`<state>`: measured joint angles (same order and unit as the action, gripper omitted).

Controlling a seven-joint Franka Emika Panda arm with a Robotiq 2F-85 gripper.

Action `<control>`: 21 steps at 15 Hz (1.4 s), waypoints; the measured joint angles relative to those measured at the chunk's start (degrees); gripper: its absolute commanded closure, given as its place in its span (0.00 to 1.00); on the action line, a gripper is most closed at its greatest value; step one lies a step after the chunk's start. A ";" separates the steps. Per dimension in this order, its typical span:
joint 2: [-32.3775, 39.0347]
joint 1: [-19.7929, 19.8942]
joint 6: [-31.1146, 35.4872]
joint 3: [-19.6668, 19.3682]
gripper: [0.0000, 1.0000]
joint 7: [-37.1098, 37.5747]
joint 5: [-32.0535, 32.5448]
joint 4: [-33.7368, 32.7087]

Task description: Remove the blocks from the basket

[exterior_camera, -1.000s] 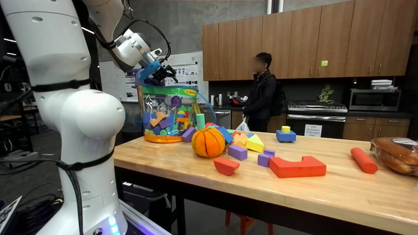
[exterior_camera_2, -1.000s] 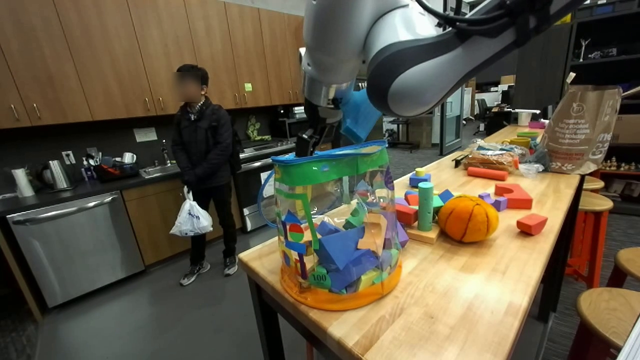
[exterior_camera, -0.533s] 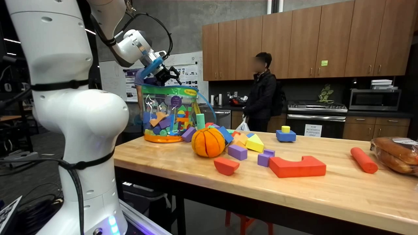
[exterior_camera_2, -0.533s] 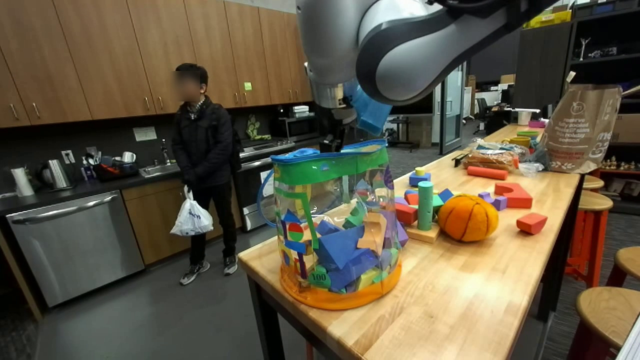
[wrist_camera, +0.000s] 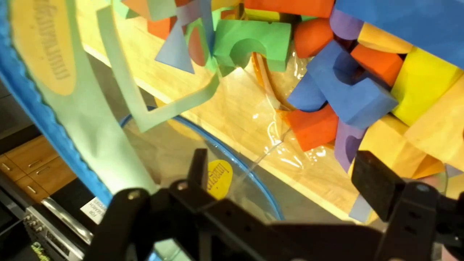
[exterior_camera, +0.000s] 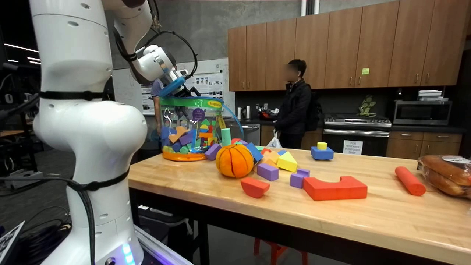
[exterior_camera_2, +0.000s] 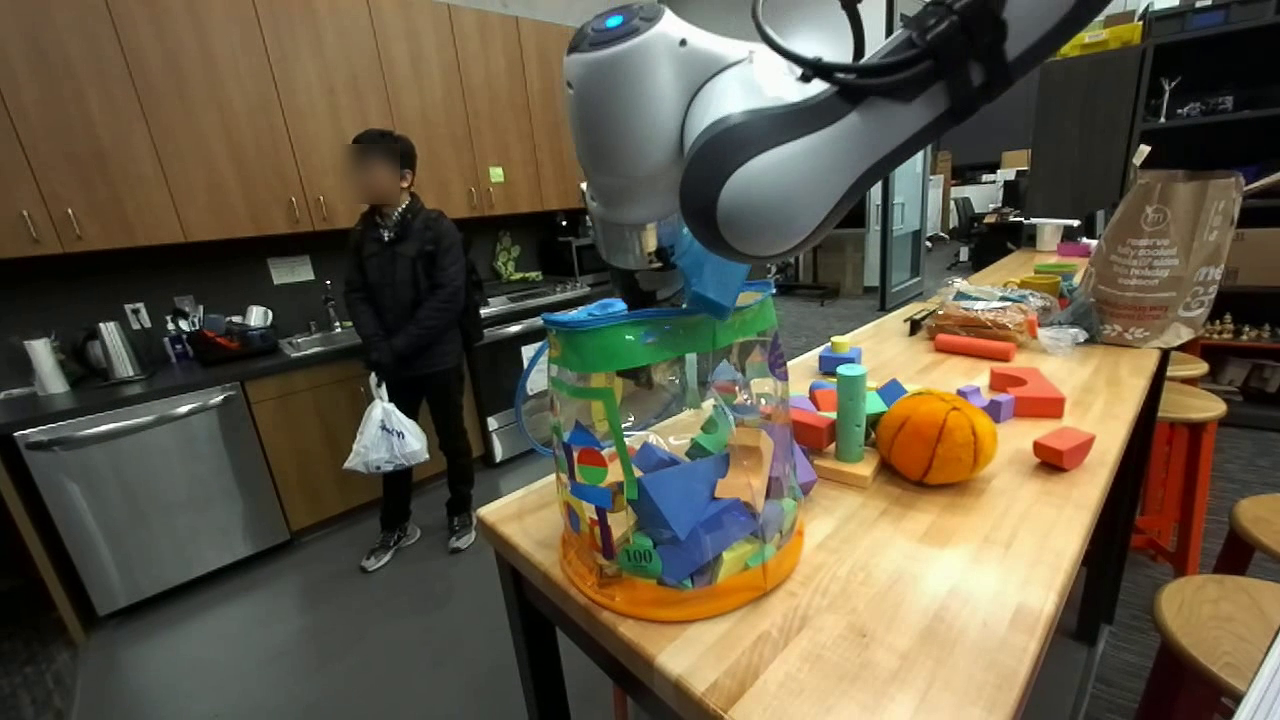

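Observation:
The basket (exterior_camera: 167,100), a clear tall bag with a green band and orange base, stands upright at the table's end; it also shows in an exterior view (exterior_camera_2: 650,345). Several blocks lie inside, among them a blue notched block (wrist_camera: 362,99), a red block (wrist_camera: 313,127) and a yellow block (wrist_camera: 424,85) in the wrist view. My gripper (wrist_camera: 284,168) is open with nothing between its fingers. In an exterior view the gripper (exterior_camera: 187,98) is at the basket's mouth, one finger behind the clear wall, above the blocks. The rim partly hides it in an exterior view (exterior_camera_2: 648,290).
Loose blocks lie beside the basket, including a green cylinder (exterior_camera_2: 850,412), a purple block (exterior_camera: 268,172) and a red arch (exterior_camera: 335,188). An orange ball (exterior_camera: 234,161) sits among them. A long orange-red piece (exterior_camera: 410,180) and wrapped bread (exterior_camera: 445,171) lie farther off. A person (exterior_camera_2: 410,300) stands beyond.
My gripper has come down from above the basket's rim, so that part of it is inside the mouth. The basket and blocks have not moved.

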<state>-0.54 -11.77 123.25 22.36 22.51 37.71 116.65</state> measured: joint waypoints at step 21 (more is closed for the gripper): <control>10.51 -4.50 -6.13 -6.10 0.00 -0.36 -10.07 -4.81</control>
<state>9.97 -16.26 117.13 16.26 22.15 27.64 111.84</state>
